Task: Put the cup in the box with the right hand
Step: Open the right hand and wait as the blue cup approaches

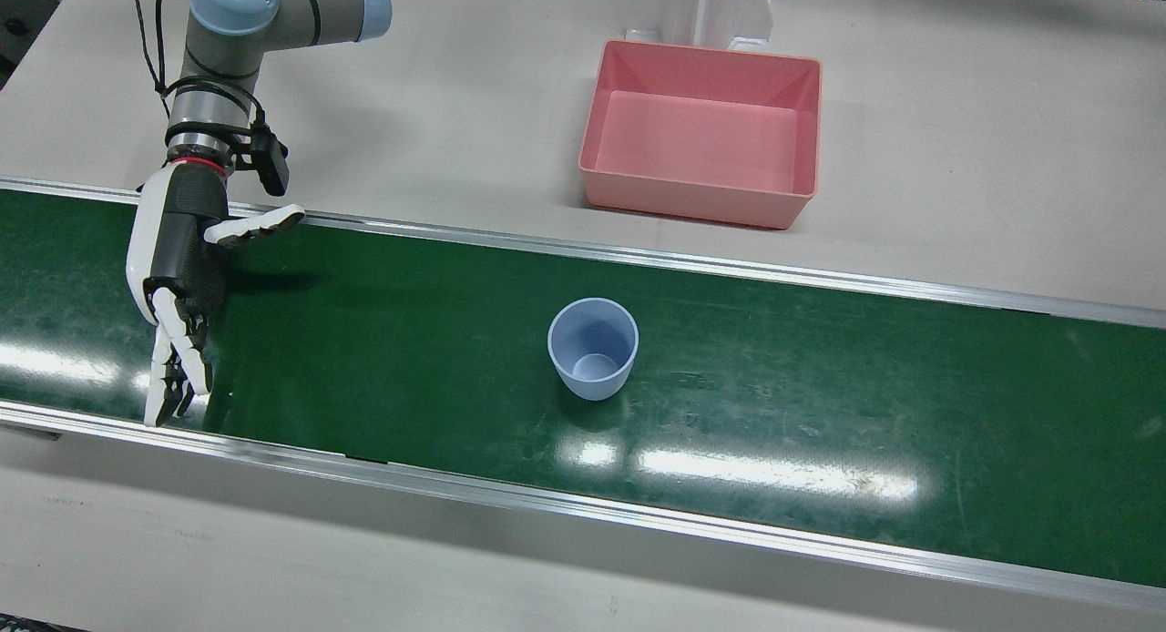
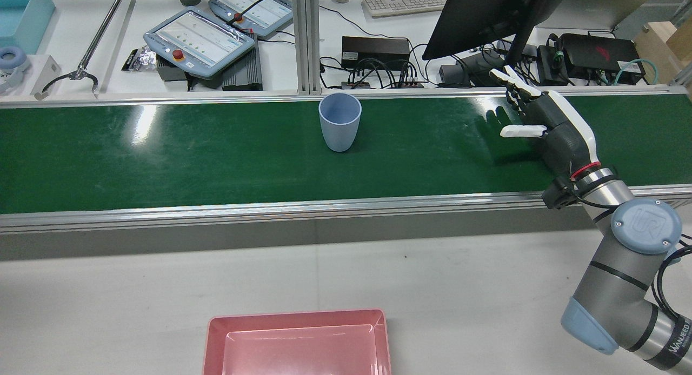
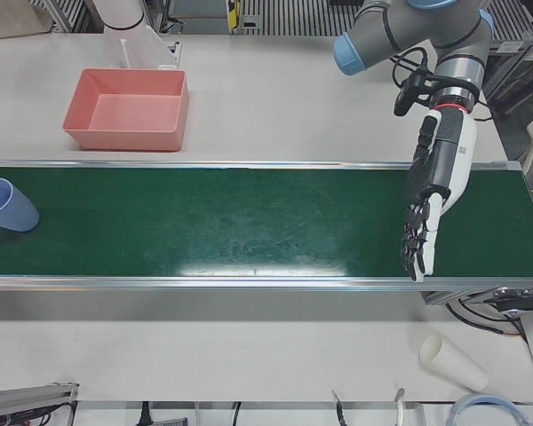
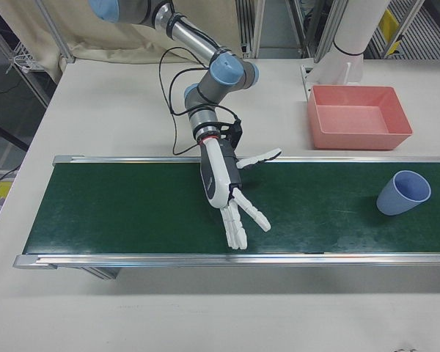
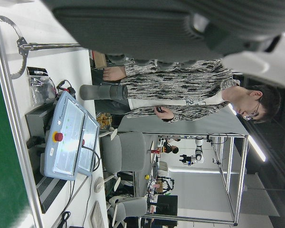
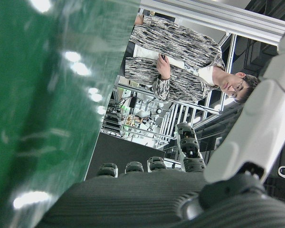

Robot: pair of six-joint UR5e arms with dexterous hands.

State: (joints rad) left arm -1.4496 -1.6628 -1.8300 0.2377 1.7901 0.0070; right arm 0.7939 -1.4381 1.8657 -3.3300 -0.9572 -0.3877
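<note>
My right hand (image 1: 178, 277) hung over the green belt (image 1: 820, 386) near its end, palm turned toward the middle of the belt, holding nothing; my fingers (image 1: 173, 377) were stretched out long and a little apart, the thumb (image 1: 255, 227) jutting sideways, which I judged a sensible shape for taking a round wall from the side rather than from above. The cup (image 1: 592, 348) stood upright on the belt, mouth up, well apart from my right hand and with nothing between us; upright as it was, its side was free all the way round, so a sideways wrap looked the natural grip. The pink box (image 1: 701, 195) sat empty on the pale counter (image 1: 455, 113) beyond the belt's rail, on my own side of the belt and near the cup, so the carry after a grasp would be short. My left hand (image 3: 431, 200) hovered over the far end of the belt, fingers straight and loosely together, gripping nothing, well clear of the cup, as suited a job meant for the right alone. I judged the task barely begun; the reach to the cup was not yet made; closing too hard or too low could tip so light a cup.
</note>
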